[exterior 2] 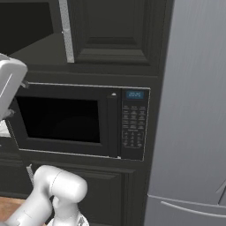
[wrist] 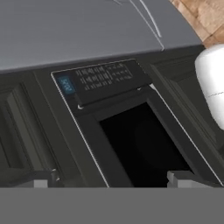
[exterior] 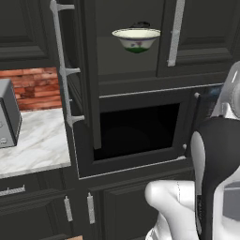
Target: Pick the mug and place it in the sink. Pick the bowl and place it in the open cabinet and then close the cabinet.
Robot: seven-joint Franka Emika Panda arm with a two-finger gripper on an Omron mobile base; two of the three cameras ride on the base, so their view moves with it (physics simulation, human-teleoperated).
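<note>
- The bowl (exterior: 136,38) is sitting upright on the shelf inside the cabinet (exterior: 117,56), above the built-in microwave (exterior: 136,131).
- The cabinet door (exterior: 79,70) is standing open, swung out to the left, its long silver handle (exterior: 63,65) facing the camera.
- The end effector (wrist: 111,179) is holding nothing, its fingertips (wrist: 43,178) spread wide apart and pointing at the microwave's dark window.
- A toaster (exterior: 7,115) is resting on the marble table (exterior: 37,140) at left.
</note>
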